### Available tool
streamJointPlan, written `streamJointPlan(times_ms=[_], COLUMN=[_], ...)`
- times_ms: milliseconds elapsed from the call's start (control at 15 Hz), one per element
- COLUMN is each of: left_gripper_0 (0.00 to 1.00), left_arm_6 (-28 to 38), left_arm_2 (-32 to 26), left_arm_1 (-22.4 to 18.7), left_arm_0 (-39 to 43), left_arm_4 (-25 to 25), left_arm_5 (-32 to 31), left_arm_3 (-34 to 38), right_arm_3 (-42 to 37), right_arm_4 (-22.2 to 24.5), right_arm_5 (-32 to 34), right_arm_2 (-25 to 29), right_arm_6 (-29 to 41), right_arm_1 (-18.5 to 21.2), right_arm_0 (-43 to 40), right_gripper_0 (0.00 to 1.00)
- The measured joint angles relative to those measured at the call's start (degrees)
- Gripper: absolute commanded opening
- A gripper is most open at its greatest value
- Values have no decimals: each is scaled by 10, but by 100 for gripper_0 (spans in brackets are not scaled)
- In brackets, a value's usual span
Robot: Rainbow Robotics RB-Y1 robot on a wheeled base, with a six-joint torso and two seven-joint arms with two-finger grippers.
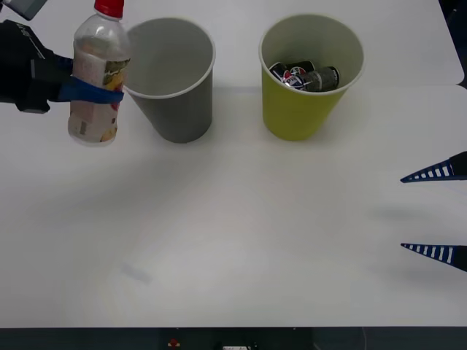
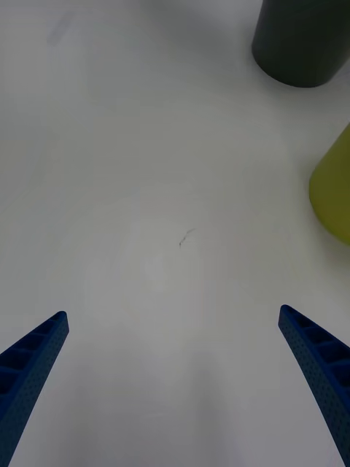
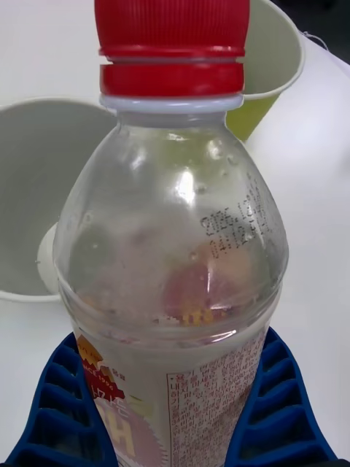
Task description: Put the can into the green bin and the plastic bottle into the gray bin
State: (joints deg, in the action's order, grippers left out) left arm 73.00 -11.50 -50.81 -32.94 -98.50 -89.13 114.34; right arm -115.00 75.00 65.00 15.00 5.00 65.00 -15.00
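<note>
Bottle first: your left gripper (image 1: 93, 92) has its blue jaws clamped around the middle of the small clear plastic bottle with the red screw cap (image 1: 100, 73), right on its pale label. It hangs upright in the air, just beside the big gray cup-shaped bin (image 1: 175, 76), on the side away from the big yellow-green cup-shaped bin (image 1: 310, 73).

It looks empty, so it is likely very light. Its thin wall is soft and can dent, and smooth plastic can slip. Your hold on the label band looks like a good spot, since the wall there is straight. Squeeze just hard enough.

Dark cans (image 1: 306, 76) already lie inside the yellow-green bin, so that part looks done.

Your right gripper (image 1: 435, 213) waits over the white bench (image 1: 233, 248), well apart from the gray bin, beyond the yellow-green one, jaws spread wide and holding nothing.
</note>
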Motion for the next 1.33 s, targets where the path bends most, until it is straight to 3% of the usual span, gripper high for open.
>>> streamJointPlan(times_ms=[333,733,1000,1333], left_gripper_0=[0,0,0,0], left_arm_6=[0,-1,-2,-2], left_arm_2=[123,229,245,275], left_arm_1=[-23,5,51,58], left_arm_0=[-171,-294,-328,-330], left_arm_4=[-20,-56,-120,-146], left_arm_5=[2,35,43,74], left_arm_3=[-157,-302,-351,-357], right_arm_3=[0,0,0,0], right_arm_4=[0,0,0,0], right_arm_5=[0,0,0,0], right_arm_2=[0,0,0,0], right_arm_6=[0,0,0,0], right_arm_1=[0,0,0,0], right_arm_0=[0,0,0,0], right_gripper_0=[100,100,100,100])
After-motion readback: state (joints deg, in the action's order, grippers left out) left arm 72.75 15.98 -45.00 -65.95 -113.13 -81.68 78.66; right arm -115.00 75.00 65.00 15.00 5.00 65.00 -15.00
